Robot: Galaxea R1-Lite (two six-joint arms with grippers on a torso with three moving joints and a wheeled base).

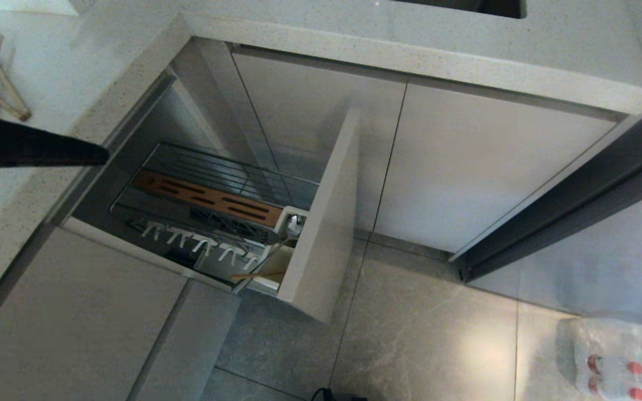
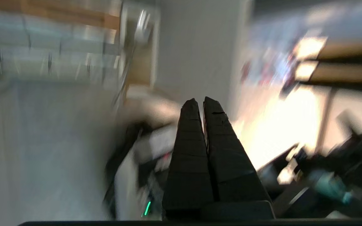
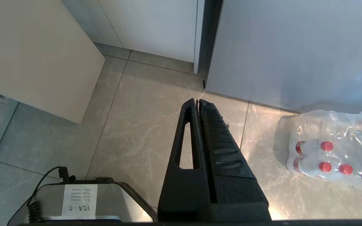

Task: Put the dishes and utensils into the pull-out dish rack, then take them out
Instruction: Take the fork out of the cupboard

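Nearest, on the left, the left gripper (image 1: pixel 95 154) hovers closed and empty over the counter edge above the pulled-out dish rack (image 1: pixel 209 200), likely between items, with chopsticks (image 1: pixel 3 89) lying farther left on the counter (image 1: pixel 64 61)

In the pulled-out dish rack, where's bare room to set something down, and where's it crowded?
Free: the wire bed of the pull-out dish rack behind the wooden strip. Crowded: the front row of white hooks and the corner by the utensil cup, where a chopstick lies. Countertop beside the loose chopsticks is bare.
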